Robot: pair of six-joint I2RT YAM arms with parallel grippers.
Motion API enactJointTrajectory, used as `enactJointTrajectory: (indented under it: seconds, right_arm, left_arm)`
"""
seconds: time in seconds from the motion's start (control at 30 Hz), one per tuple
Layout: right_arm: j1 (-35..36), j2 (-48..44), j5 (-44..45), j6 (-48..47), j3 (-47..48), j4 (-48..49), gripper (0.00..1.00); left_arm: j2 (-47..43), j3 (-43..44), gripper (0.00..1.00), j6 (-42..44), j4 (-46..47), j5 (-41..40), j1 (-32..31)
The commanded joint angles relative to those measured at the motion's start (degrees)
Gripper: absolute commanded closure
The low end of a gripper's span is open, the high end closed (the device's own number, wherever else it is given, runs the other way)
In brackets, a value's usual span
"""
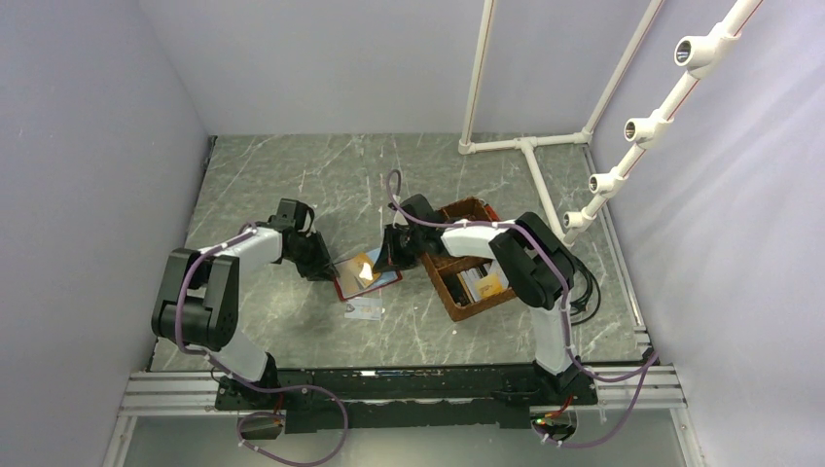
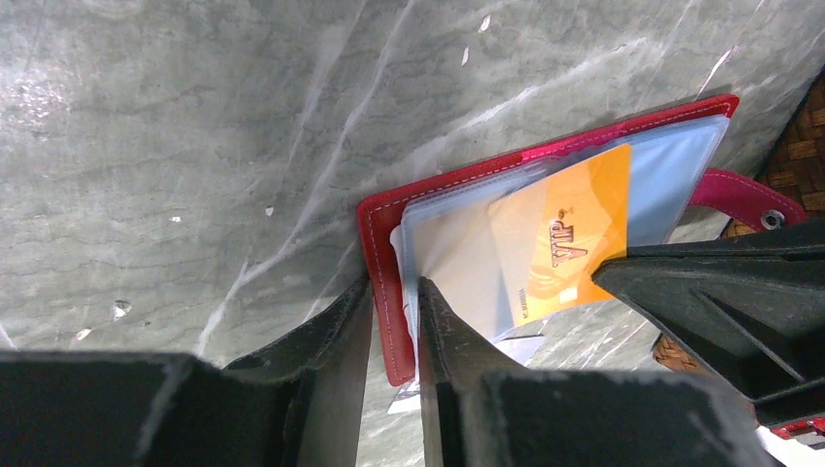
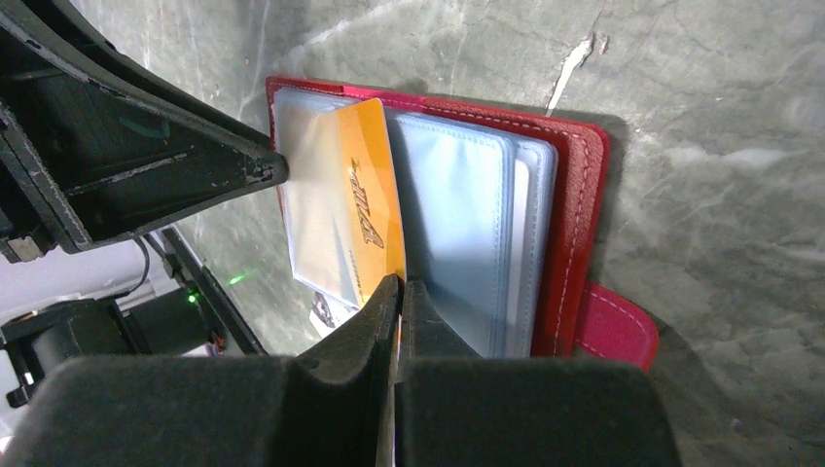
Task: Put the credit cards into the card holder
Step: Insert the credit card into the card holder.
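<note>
The card holder [image 1: 350, 284], a dark red wallet, lies open on the table with its clear sleeves fanned out [image 3: 457, 214]. My left gripper [image 2: 394, 297] is partly open, with its fingers on either side of the card holder's red cover edge [image 2: 384, 263]. My right gripper [image 3: 399, 292] is shut on the near end of an orange credit card [image 3: 370, 195], whose far end lies among the sleeves [image 2: 574, 233]. Whether it sits inside a pocket I cannot tell. A white credit card [image 1: 365, 309] rests flat on the table just in front of the wallet.
A brown woven basket [image 1: 449, 292] stands right of the wallet, under my right arm, with more cards inside [image 1: 484, 284]. The wallet's snap tab [image 3: 618, 326] sticks out toward the basket. White pipe framing [image 1: 530, 156] crosses the back right of the marble table.
</note>
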Motion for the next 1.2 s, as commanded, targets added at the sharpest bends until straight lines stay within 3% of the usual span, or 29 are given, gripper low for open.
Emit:
enactJointTrajectory:
  seconds: [0.0,0.4,0.77,0.9,1.03,1.17]
  right_arm:
    - [-0.29,-1.7,6.02,-0.76,-1.34,2.18,1.0]
    - [1.0,-0.88,5.87,2.6,-1.73,3.86,1.0]
    - [4.55,-2.01,10.95,9.79,-4.14,6.58,1.0]
    - [4.58,-2.28,12.31,9.48,-4.17,5.81,1.0]
    - [4.58,-1.96,11.46,7.6,-3.92,6.01,1.0]
    - [4.58,-1.95,10.78,4.5,-3.15,4.95,1.0]
  left_arm:
    - [-0.69,-2.25,0.72,0.45,-2.19,-2.79,0.81]
    - [-1.72,-3.69,0.73,-1.1,-0.47,-0.9,0.86]
    - [-3.57,-4.44,0.73,-3.35,0.17,-0.85,0.86]
    - [-6.1,-4.48,0.64,-3.31,-1.49,-1.99,1.43]
    - [-10.68,-5.94,0.4,-3.81,-3.33,-2.57,3.91]
    - [-14.49,-8.51,0.41,-5.16,-3.84,-3.73,4.63]
